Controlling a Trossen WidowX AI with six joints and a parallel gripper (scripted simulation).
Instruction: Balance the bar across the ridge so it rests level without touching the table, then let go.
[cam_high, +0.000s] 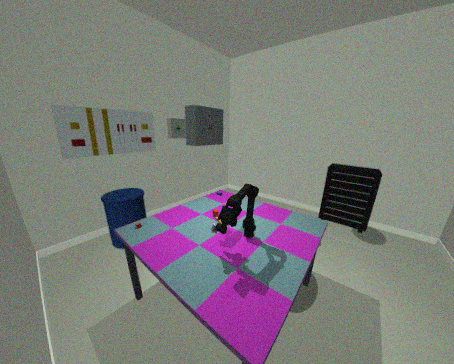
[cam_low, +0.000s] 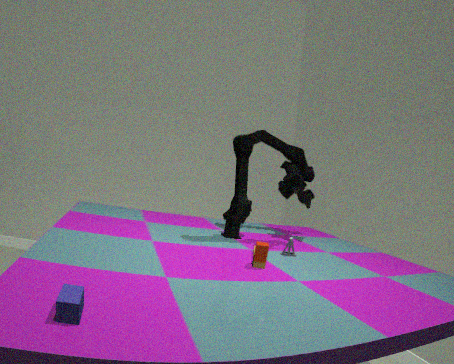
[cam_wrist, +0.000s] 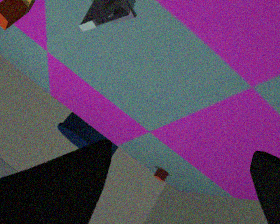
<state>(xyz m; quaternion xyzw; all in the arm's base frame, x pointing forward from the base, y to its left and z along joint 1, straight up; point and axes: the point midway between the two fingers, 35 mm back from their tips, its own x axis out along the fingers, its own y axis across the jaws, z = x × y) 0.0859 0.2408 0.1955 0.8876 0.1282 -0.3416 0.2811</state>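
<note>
1. The black gripper (cam_high: 223, 226) (cam_low: 300, 196) (cam_wrist: 181, 155) has its fingers spread apart, and nothing is pinched between them.
2. The bar (cam_high: 216, 213) (cam_low: 260, 255) (cam_wrist: 15, 12), orange and yellow, is on the checkered table (cam_high: 172, 246) (cam_low: 240, 320) (cam_wrist: 150, 75), outside of the fingers.
3. In the wrist view, the bar is cut by the upper left corner of the picture, well apart from the gap between both fingertips.
4. In the exterior view, the fingers are higher than the bar and point downward, off to one side of it; they do not touch it.
5. The grey ridge (cam_low: 289, 247) (cam_wrist: 107, 12) stands on the table near the bar, but apart from it. So the bar does not rest across the ridge.
6. The arm (cam_high: 251, 192) (cam_low: 242, 170) is bent over at its top, with the gripper above the table.
7. A blue block (cam_high: 219, 193) (cam_low: 70, 304) and a small red block (cam_high: 138, 225) (cam_wrist: 160, 174) are also on the table, well apart from the bar.
</note>
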